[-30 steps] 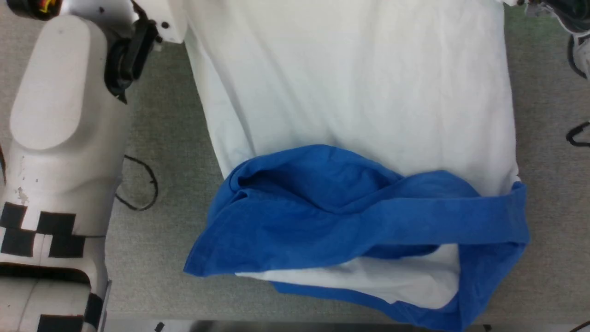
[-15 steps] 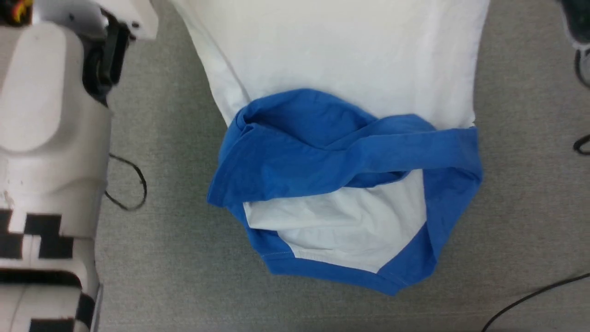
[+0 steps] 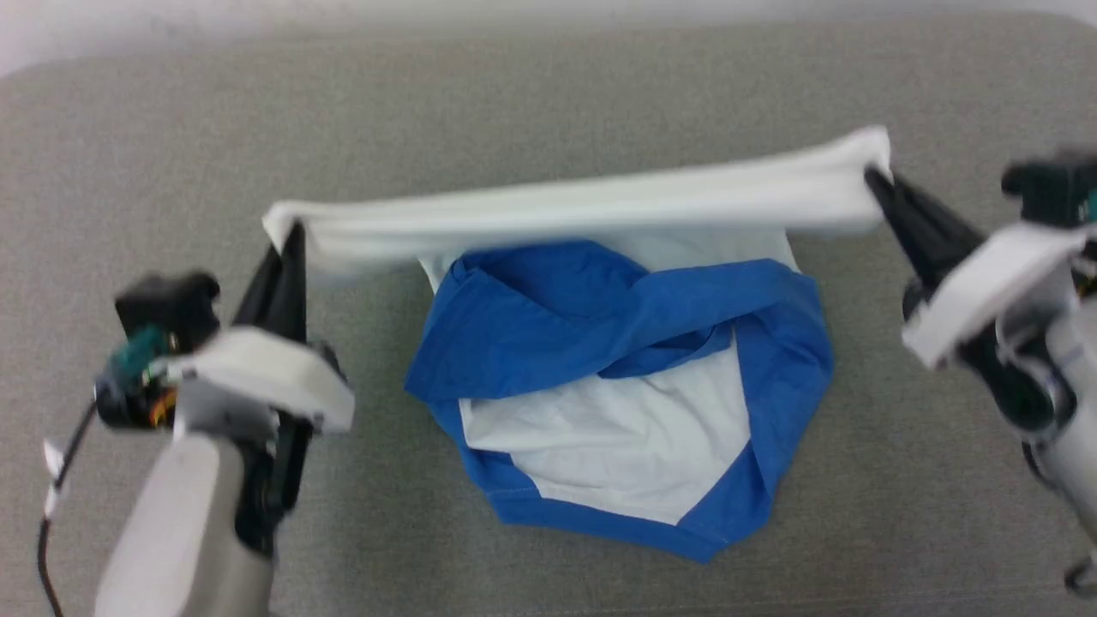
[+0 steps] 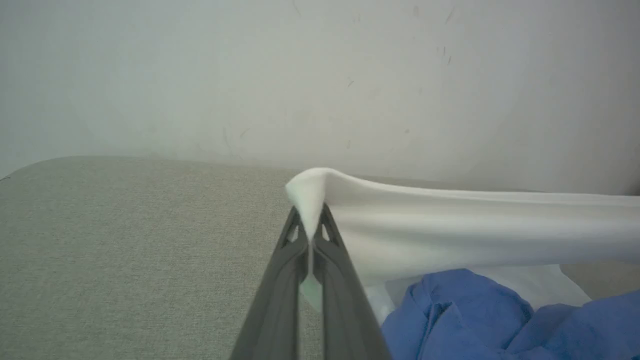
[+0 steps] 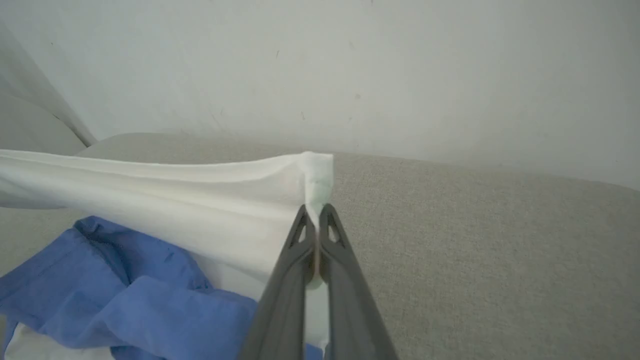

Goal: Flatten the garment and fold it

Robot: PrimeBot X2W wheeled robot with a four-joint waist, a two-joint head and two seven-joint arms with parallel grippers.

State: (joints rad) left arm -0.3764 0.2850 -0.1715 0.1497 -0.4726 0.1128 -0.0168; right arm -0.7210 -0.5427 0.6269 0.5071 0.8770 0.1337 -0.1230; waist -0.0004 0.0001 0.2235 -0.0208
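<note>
The garment is white with a broad blue band. Its blue part lies bunched on the grey table, while its white edge is stretched taut in the air between both grippers. My left gripper is shut on the left corner of that edge, seen close up as white cloth pinched between the fingers. My right gripper is shut on the right corner. In both wrist views, blue folds lie below the stretched white cloth.
A pale wall rises behind the table's far edge. Bare grey cloth surface lies to the left and right of the garment. A dark cable hangs by my left arm.
The whole head view has shifted, so the camera moved. Before, the white cloth hung large and close; now its edge is stretched higher between both grippers and the blue part rests on the table.
</note>
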